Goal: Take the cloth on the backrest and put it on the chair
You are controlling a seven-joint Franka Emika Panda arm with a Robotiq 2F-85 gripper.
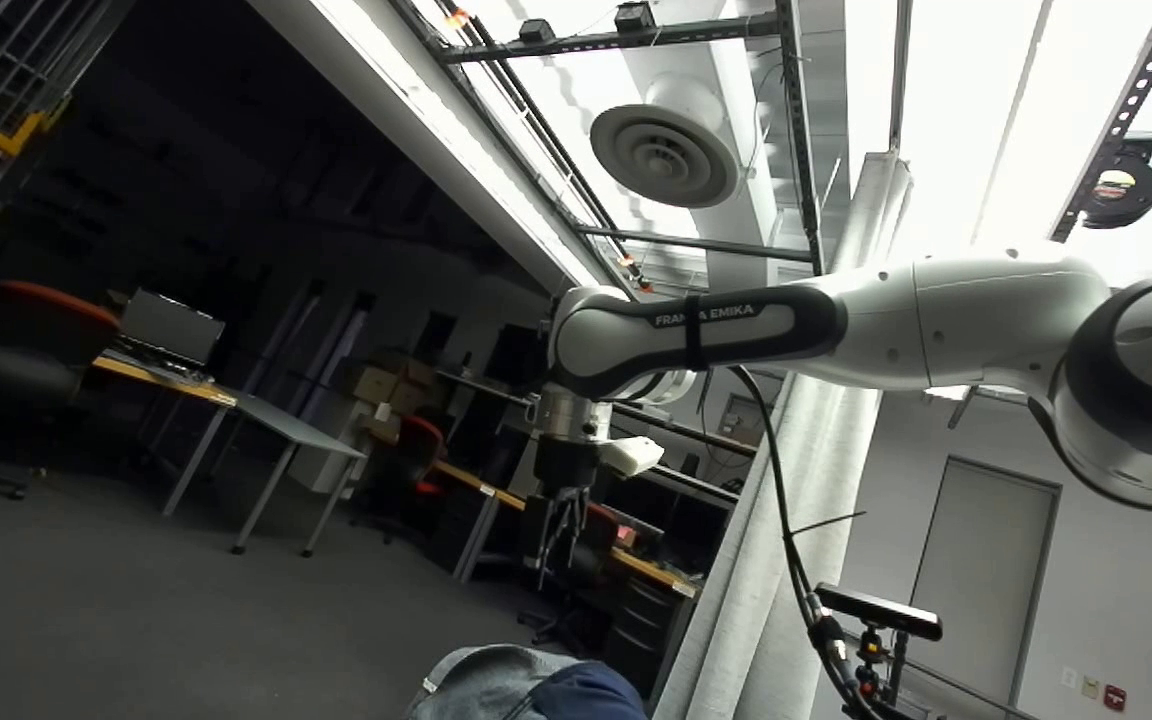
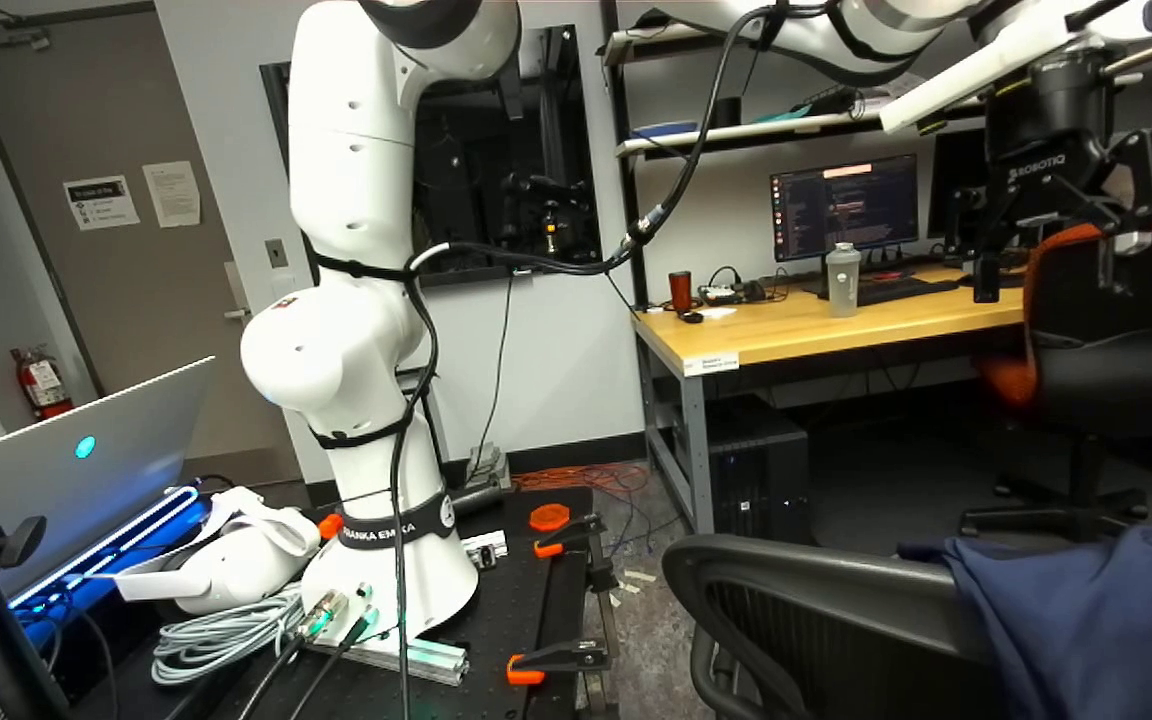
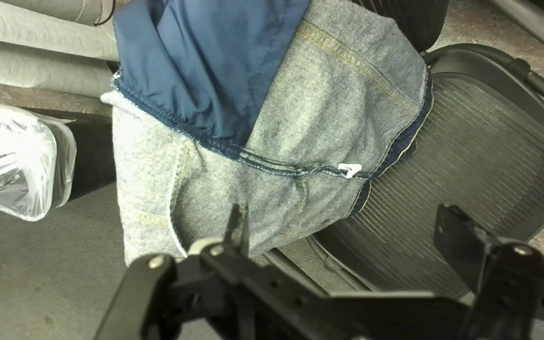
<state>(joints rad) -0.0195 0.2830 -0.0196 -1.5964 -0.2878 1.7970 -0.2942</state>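
Nearest in the wrist view, the gripper [image 3: 345, 222] holds nothing, its fingers [image 3: 458, 236] spread wide. The cloth [image 3: 272, 127], blue and grey, is draped over the backrest [image 2: 846, 635], below the fingers and not touching them; in the wrist view its bulk lies up and left of the gap, one finger overlapping its lower part, the other standing over the chair seat [image 3: 484, 156]. Its long axis cannot be established, the top being cut off; the grasp probably requires a shift toward that bulk, then descent.
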